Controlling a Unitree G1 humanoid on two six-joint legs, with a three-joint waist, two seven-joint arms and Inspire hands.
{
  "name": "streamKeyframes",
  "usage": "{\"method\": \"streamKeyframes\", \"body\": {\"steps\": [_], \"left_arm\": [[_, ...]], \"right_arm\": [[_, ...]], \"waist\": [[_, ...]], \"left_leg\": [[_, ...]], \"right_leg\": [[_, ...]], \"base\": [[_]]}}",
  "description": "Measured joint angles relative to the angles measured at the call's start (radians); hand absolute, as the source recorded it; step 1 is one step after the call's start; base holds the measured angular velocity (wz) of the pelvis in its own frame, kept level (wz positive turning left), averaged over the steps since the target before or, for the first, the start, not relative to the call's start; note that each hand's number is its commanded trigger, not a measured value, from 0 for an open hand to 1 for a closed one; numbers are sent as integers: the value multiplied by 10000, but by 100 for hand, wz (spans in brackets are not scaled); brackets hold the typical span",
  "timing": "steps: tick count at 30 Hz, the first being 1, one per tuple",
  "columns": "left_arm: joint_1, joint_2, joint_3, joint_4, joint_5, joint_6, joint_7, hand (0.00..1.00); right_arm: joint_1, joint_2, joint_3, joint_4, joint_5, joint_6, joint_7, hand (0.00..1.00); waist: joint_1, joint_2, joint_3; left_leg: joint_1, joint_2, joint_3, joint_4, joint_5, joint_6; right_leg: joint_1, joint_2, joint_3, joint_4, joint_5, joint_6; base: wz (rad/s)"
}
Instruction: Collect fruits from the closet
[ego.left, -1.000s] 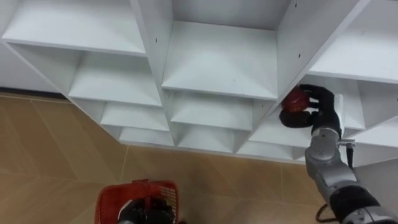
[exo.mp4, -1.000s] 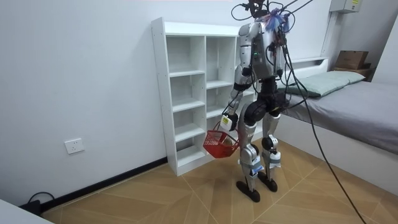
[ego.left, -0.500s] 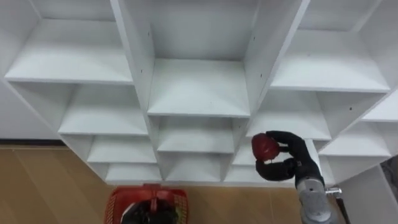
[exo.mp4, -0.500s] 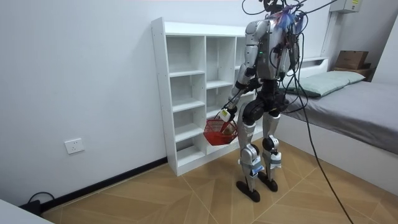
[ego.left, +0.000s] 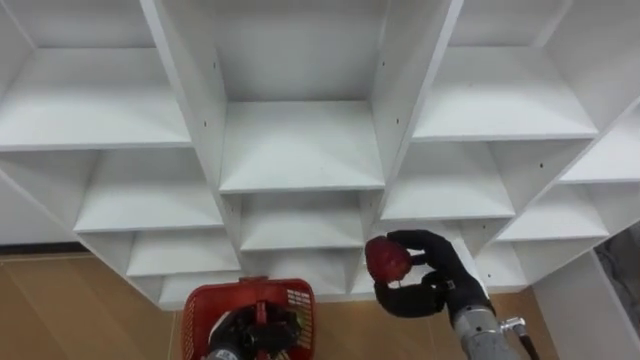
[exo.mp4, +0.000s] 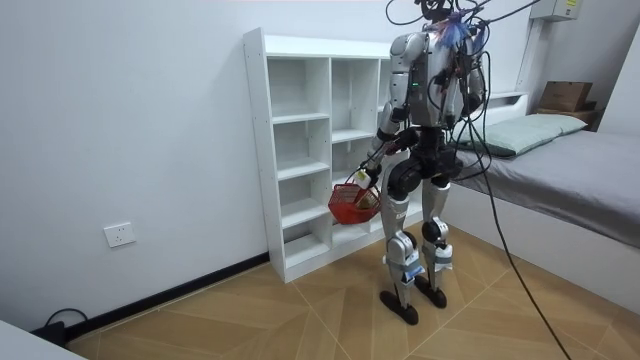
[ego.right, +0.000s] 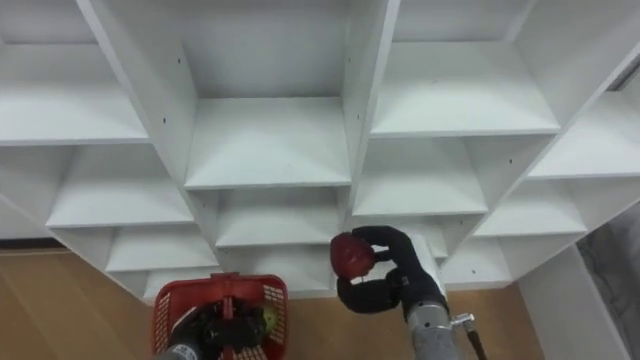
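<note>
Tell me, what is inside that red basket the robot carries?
Inside the red basket a small yellow-green thing shows, perhaps a fruit. The left robot hand on the handle covers most of the rest. The red fruit is outside, held in the right robot hand.

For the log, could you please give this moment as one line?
right hand: shut on red fruit | left hand: shut on red basket | facing: white closet

In the room view, at three o'clock, a bed (exo.mp4: 580, 185) under a grey cover, with a pale pillow (exo.mp4: 535, 128) at two o'clock near its head and a brown box (exo.mp4: 565, 96) on the ledge just behind. At eight o'clock, a white wall socket (exo.mp4: 119, 235) above a dark skirting board (exo.mp4: 170, 291). From five to seven o'clock, herringbone wood floor (exo.mp4: 300, 320).
</note>
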Motion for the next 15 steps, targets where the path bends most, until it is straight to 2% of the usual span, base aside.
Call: {"method": "streamKeyframes", "body": {"steps": [2,7,15], "left_arm": [[-30,-22,18,0,-7,0,36,100],[-330,-106,30,3,-4,-1,55,100],[-570,-151,-169,-13,-11,-13,342,100]], "right_arm": [[-20,15,137,-1,-230,63,98,100],[-51,82,505,0,-769,80,272,100],[-108,98,675,26,-799,224,323,100]], "waist": [[6,-5,6],[28,-29,98],[117,-40,106]], "left_leg": [[29,12,55,2,-12,-16],[35,18,126,-74,-23,-19],[-248,27,134,-3,-27,-15]], "right_leg": [[15,-1,60,-3,0,0],[-43,65,185,6,0,0],[-376,99,303,143,1,-2]], "base": [[-10],[-4],[-1]]}}
